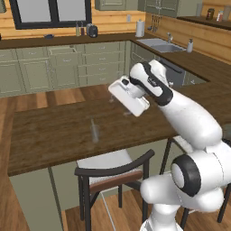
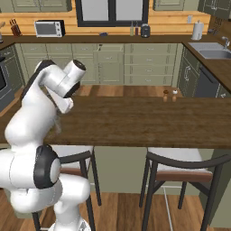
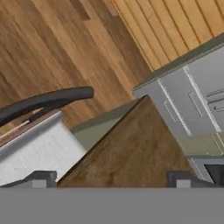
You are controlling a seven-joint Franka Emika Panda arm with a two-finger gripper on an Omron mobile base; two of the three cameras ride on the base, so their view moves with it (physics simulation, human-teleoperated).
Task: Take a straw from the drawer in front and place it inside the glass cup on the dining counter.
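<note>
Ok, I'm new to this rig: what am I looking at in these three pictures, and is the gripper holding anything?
The machine is a white robot arm on a base that can drive. Two pictures come from cameras on that base, behind the arm to its left and right. The third comes from a camera on the hand, looking along the gripper. Its two dark tips stand wide apart with nothing between them, so it is open and empty. Below it lies the dark wooden dining counter, with a white-seated stool tucked under. On the counter stands a clear glass cup. A faint thin line inside may be the straw; I can't be sure.
</note>
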